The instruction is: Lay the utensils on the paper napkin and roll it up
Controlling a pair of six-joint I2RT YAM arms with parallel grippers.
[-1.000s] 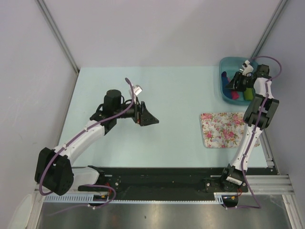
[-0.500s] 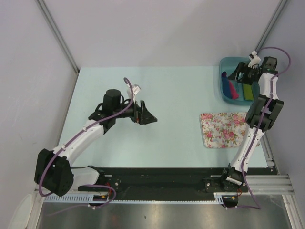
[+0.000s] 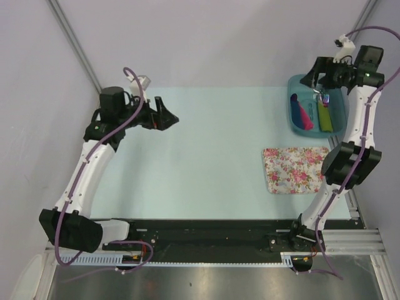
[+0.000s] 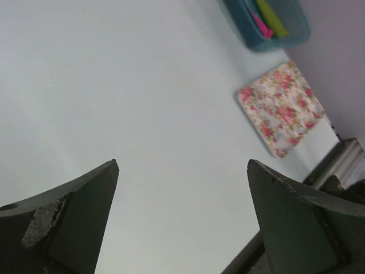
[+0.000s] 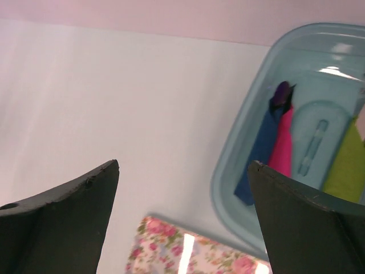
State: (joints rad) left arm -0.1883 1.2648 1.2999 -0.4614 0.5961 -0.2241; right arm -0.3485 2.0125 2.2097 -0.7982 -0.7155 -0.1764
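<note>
At the far left we see the left arm (image 3: 87,169) raised over the back corner of the counter (image 3: 212,137). The left pincer (image 4: 182,165) is spread wide, with only bare counter showing between its fingers, so it has hold of nothing. Moving right, the middle of the counter carries no task piece. Nearer the right edge lies a floral mat (image 3: 294,169), flat and well apart from both pincers. Beyond it, in the back right corner, stands a teal bin (image 5: 231,145). Along the bin's left side lies a narrow dark blue strip that we take for the paper napkin (image 5: 259,154), folded or rolled slim. A purple tip, seemingly the spoon (image 5: 281,94), shows at its far end. We cannot make out the wooden piece. Just beside the strip lies a pink piece (image 5: 282,148), and further right a green piece (image 5: 345,165). The right pincer (image 5: 182,165) hangs above the bin's left edge on the lifted right arm (image 3: 362,125), its fingers wide apart and gripping nothing.
</note>
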